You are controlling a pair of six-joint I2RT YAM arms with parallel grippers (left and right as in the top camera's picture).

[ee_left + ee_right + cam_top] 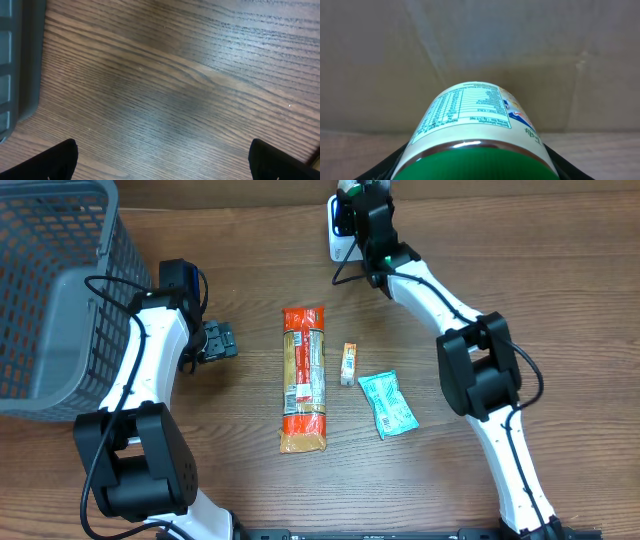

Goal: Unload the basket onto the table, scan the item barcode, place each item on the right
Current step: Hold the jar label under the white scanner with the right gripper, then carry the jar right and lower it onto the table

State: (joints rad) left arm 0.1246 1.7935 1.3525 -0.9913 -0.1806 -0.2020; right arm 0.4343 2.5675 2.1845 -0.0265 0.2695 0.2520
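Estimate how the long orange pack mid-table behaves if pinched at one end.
The pack is long and narrow, so it probably sags or bends if lifted by one end; a middle pinch looks safer. Its wrapper looks like smooth film, so it may slip. It lies flat, so a push likely slides rather than rolls it.

Jar (pixel 472 134) cut off by bottom edge; label print (pixel 465 106) unreadably small.

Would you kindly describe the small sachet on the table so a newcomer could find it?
On the table, find the long orange packet. Just to its right, before the teal pouch, lies the sachet: by far the smallest item, a slim orange-and-white strip.
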